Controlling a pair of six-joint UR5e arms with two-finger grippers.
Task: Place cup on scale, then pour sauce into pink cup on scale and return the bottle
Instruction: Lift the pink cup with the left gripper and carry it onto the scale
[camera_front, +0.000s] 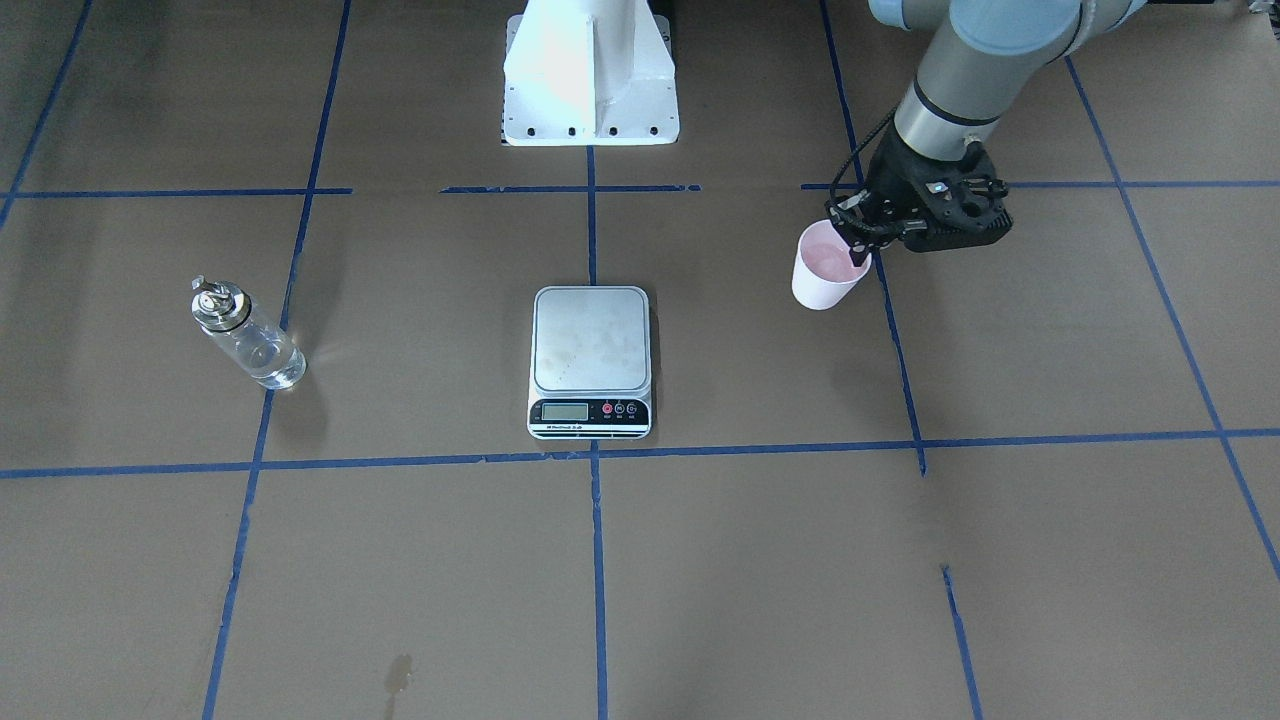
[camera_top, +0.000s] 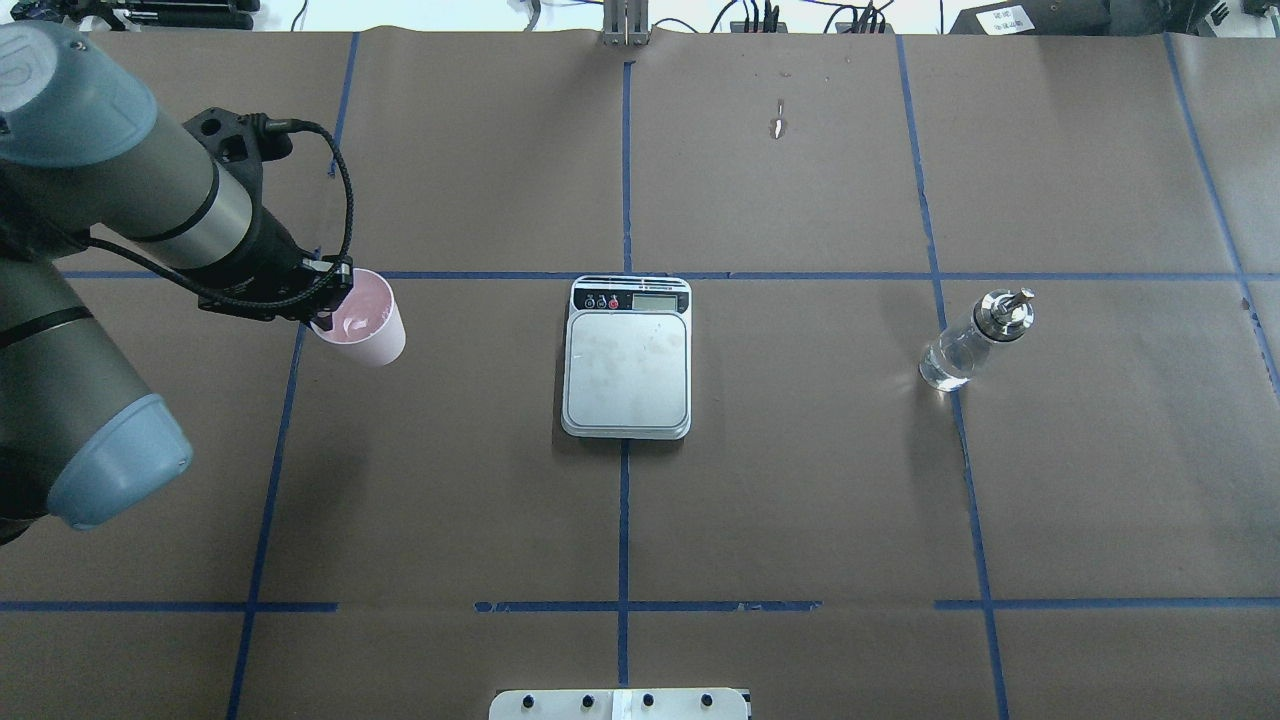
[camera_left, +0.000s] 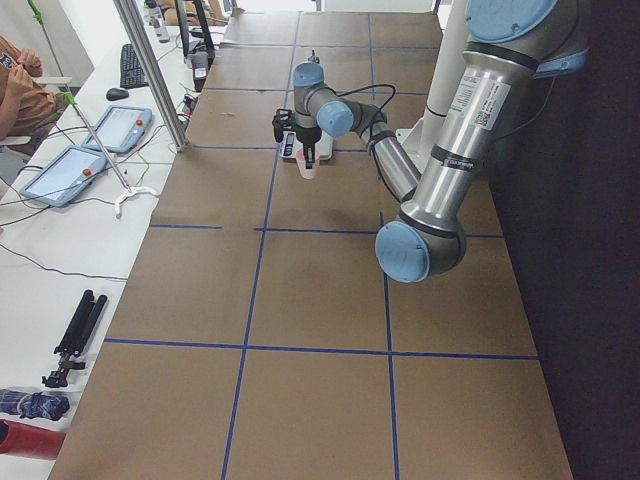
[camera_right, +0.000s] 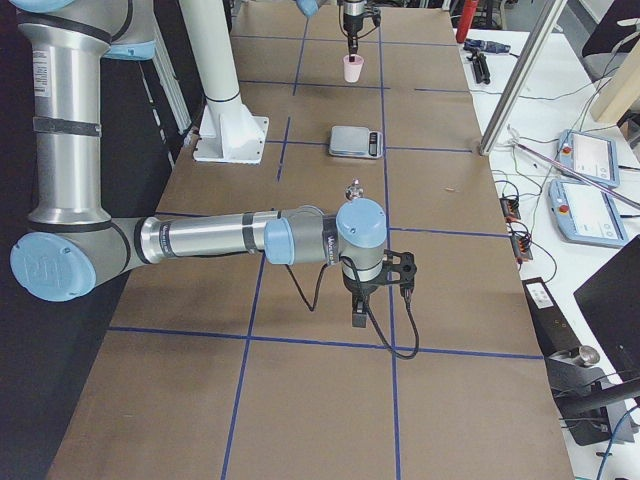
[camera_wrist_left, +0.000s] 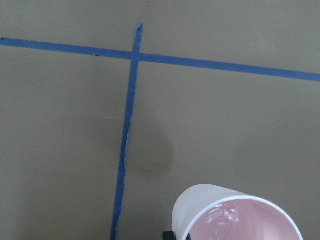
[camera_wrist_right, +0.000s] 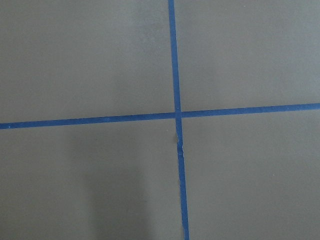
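left gripper is clamped on the cup rim, one finger inside and one outside, a thin pinch. The left wrist view shows the cup's shadow on the table offset from it, so I read it as lifted clear. The inside is pink and looks empty.

Step in hand: carry the cup to the scale. It sits mid-table, well apart from the cup, with the platform bare and the display strip on the side away from the robot.

How I'd run it:
- Translate level toward the robot's right, base above platform height. A rim pinch on a paper cup can pivot, so go slow with no wrist roll.
- Stop over the platform centre, off the button strip. The cup is narrower than the platform, so margin is fine.
- Lower until the base sits flat, part the fingers, then retreat straight up. Pulled sideways, the inner finger could tip the cup.
- Don't press down, or the cup wall will crumple.

Beyond the scale, on the robot's right, the bottle stands upright and untouched. The clear sauce shows through the glass.

right gripper shows only in the right-side view, over the table. I can't tell if its fingers are apart or together. Its wrist cam sees just a tape cross.
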